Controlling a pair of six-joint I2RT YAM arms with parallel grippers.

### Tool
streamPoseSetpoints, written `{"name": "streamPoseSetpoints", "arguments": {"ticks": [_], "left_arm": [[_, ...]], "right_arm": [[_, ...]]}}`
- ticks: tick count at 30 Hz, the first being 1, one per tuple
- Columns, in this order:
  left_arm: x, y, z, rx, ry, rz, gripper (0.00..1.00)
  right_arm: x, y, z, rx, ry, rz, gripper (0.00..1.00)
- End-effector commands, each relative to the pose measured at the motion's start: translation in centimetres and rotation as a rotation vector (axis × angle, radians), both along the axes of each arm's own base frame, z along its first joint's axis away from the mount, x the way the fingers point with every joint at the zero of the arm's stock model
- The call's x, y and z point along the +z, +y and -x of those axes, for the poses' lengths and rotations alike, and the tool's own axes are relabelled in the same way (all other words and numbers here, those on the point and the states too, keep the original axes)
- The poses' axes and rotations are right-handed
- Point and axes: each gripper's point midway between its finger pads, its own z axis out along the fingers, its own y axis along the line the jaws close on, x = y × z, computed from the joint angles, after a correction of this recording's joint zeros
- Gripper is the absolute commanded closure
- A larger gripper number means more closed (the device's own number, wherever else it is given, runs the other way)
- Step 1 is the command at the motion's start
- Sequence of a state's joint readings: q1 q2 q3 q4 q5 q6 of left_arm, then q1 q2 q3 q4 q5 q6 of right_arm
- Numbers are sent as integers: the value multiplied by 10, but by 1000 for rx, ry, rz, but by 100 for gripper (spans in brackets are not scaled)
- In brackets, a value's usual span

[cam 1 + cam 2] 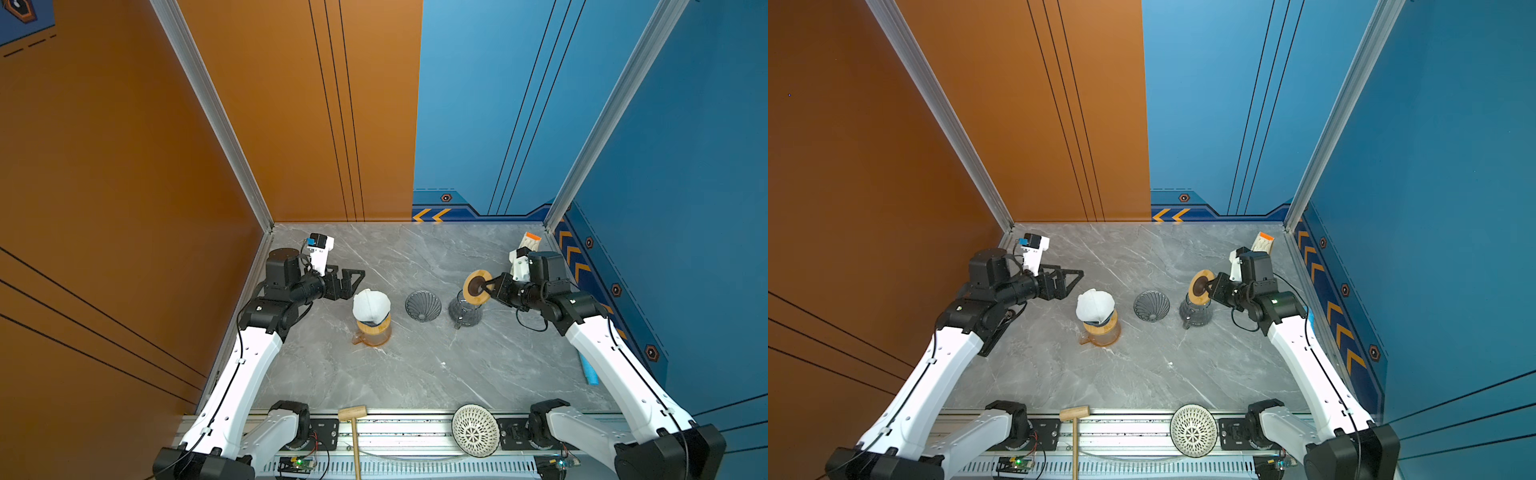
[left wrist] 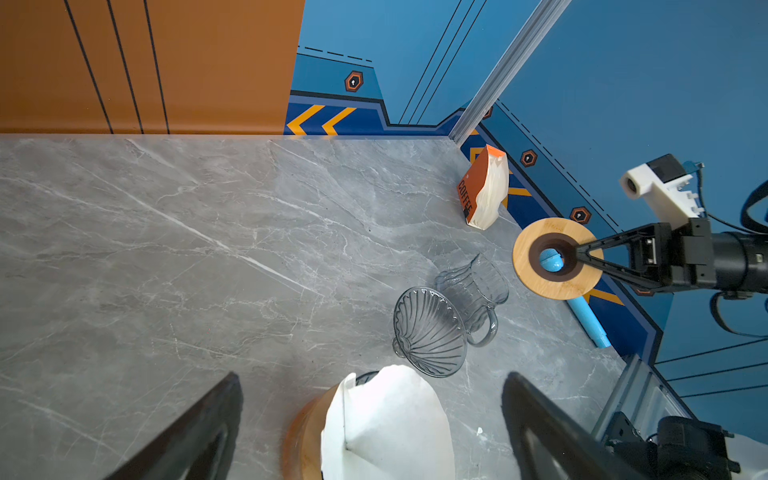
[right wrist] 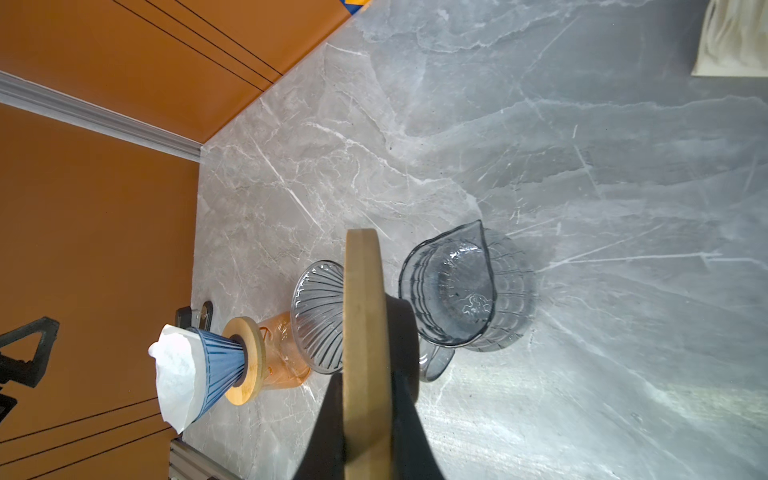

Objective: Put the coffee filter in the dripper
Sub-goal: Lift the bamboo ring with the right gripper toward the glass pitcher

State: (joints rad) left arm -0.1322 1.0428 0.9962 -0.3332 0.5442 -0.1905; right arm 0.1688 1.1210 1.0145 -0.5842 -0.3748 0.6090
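Coffee filter (image 1: 371,305) sits in the blue dripper (image 3: 220,365), left of counter centre; left gripper (image 1: 356,284) gapes beside it; right gripper (image 1: 485,286) clamps the wooden ring (image 1: 469,298); best seat it level on the grey pitcher (image 1: 465,312).

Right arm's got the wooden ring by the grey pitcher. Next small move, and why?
Probably tip the wooden ring level and lower it onto the grey pitcher: the right gripper holds it on edge near the open mouth, and the empty grey dripper beside it likely needs that seat.
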Motion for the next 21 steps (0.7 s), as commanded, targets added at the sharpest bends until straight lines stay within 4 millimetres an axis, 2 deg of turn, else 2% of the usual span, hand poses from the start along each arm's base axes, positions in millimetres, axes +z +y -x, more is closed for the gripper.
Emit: {"name": "streamPoseSetpoints", "arguments": {"ticks": [1, 2, 3, 4, 11, 21], "left_arm": [[15, -10, -6, -42, -51, 20, 2], [12, -11, -7, -45, -43, 18, 2], [24, -12, -9, -46, -65, 22, 2], [24, -14, -10, -50, -65, 22, 2], [18, -17, -9, -45, -51, 14, 2], [16, -14, -9, -32, -41, -2, 2]], "right_arm": [[10, 4, -6, 35, -30, -41, 100], [7, 5, -8, 36, -25, -58, 100], [4, 7, -10, 35, -17, -75, 100], [2, 9, -11, 41, -11, -92, 100], [-24, 20, -21, 61, 37, -160, 100], [-51, 19, -28, 63, 113, -183, 100]]}}
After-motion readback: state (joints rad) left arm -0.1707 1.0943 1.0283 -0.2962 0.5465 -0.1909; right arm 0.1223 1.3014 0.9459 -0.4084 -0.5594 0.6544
